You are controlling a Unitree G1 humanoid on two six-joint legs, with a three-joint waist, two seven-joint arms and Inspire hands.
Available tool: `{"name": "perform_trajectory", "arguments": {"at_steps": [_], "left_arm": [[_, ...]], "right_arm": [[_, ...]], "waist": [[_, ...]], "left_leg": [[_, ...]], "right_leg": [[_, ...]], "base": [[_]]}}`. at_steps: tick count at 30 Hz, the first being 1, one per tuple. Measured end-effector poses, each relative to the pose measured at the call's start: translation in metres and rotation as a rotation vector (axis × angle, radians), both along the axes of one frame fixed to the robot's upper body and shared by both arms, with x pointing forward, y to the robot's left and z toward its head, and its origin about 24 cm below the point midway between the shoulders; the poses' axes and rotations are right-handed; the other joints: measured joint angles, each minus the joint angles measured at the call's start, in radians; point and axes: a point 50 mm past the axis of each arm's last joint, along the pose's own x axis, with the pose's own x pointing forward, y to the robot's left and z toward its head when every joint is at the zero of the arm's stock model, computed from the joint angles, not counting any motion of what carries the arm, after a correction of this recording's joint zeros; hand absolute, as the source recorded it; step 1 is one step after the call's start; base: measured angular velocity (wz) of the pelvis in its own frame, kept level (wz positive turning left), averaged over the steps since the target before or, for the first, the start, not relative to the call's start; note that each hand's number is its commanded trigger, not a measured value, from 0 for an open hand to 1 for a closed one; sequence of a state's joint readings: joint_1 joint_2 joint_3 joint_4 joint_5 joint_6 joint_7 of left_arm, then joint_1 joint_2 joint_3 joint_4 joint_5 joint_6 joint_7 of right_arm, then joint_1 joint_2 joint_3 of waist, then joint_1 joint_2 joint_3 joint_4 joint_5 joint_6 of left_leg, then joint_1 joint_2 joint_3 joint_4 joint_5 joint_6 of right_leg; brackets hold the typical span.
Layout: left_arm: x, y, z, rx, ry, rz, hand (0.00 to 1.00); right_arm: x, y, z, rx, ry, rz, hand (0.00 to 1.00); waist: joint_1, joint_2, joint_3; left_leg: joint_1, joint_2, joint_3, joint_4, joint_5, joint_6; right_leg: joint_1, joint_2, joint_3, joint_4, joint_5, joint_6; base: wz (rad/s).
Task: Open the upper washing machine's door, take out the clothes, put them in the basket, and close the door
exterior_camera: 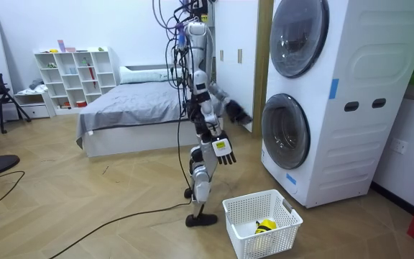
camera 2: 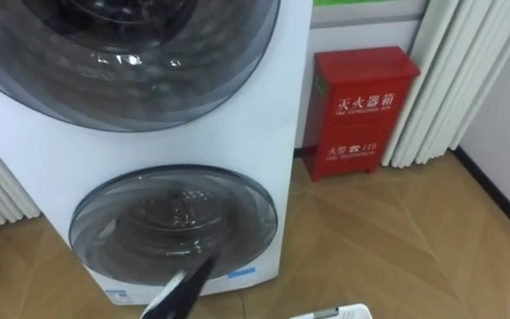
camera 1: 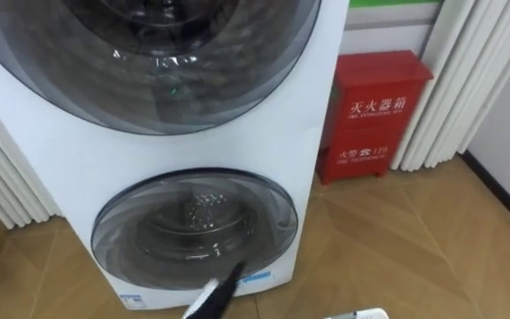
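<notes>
While the lower door (camera 1: 195,229) is closed, a red box (camera 1: 374,111) stands beside.

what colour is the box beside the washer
Red, with white lettering. The box shows best in the right eye view.

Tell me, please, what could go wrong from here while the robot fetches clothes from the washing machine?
1. The upper door and lower door look closed; the left robot hand, low before the lower one, might press the glass instead of opening it.
2. The basket stands right by the robot's feet, so a step might tip it.
</notes>
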State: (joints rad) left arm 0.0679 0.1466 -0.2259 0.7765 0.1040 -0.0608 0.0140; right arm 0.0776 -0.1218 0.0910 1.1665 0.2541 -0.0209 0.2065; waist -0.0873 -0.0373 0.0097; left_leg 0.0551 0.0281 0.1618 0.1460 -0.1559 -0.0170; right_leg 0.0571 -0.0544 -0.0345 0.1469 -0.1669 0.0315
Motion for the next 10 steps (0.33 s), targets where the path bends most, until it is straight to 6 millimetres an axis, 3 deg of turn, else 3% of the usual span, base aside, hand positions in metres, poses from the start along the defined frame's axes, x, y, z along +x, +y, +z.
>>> {"name": "perform_trajectory", "arguments": {"at_steps": [1,2,3,4,5,6,7,10], "left_arm": [[-0.028,0.028,-0.013,0.066,0.092,0.119,0.00],[-0.043,0.044,-0.017,0.105,0.135,0.183,0.00],[-0.077,0.076,-0.021,0.207,0.228,0.301,0.00],[-0.111,0.099,-0.023,0.325,0.334,0.344,0.00],[-0.129,0.108,-0.022,0.380,0.393,0.353,0.00],[-0.160,0.116,-0.022,0.442,0.495,0.362,0.00],[-0.182,0.114,-0.023,0.457,0.581,0.356,0.00],[-0.214,0.093,-0.029,0.397,0.745,0.353,0.00]], "right_arm": [[-0.005,-0.003,0.000,-0.004,0.011,-0.023,0.00],[-0.007,-0.004,-0.001,-0.005,0.018,-0.034,0.00],[-0.014,-0.006,-0.002,-0.005,0.042,-0.050,0.00],[-0.019,-0.007,-0.003,-0.009,0.060,-0.061,0.00],[-0.023,-0.008,-0.003,-0.013,0.072,-0.068,0.00],[-0.025,-0.011,-0.003,-0.021,0.080,-0.071,0.00],[-0.028,-0.014,-0.003,-0.026,0.089,-0.081,0.00],[-0.034,-0.016,-0.004,-0.018,0.118,-0.110,0.00]], "waist": [[0.015,0.004,-0.0021],[0.020,0.002,-0.0039],[0.039,-0.004,-0.0100],[0.057,-0.002,-0.0088],[0.068,0.001,-0.0123],[0.086,0.010,-0.0181],[0.104,0.021,-0.0164],[0.121,0.033,-0.0102]], "left_leg": [[0.003,0.008,-0.003,0.000,-0.015,-0.002],[0.005,0.011,-0.006,0.000,-0.019,-0.004],[0.013,0.016,-0.003,0.000,-0.023,-0.008],[0.030,0.023,0.002,0.000,-0.031,-0.011],[0.040,0.025,0.004,0.000,-0.036,-0.013],[0.052,0.027,0.006,0.002,-0.047,-0.013],[0.064,0.027,0.003,0.003,-0.056,-0.010],[0.076,0.020,-0.014,0.007,-0.063,-0.004]], "right_leg": [[0.006,0.009,-0.006,-0.007,0.001,-0.002],[0.012,0.011,-0.010,-0.013,0.002,-0.004],[0.017,0.015,-0.013,-0.014,0.002,-0.004],[0.029,0.020,-0.027,-0.014,0.003,-0.005],[0.036,0.022,-0.032,-0.013,0.003,-0.005],[0.049,0.022,-0.058,-0.013,0.003,-0.005],[0.062,0.021,-0.075,-0.013,0.003,-0.005],[0.089,0.011,-0.104,-0.014,-0.001,0.001]], "base": [[0.00],[-0.04],[-0.14],[-0.20],[-0.19],[-0.09],[0.00],[0.16]]}}
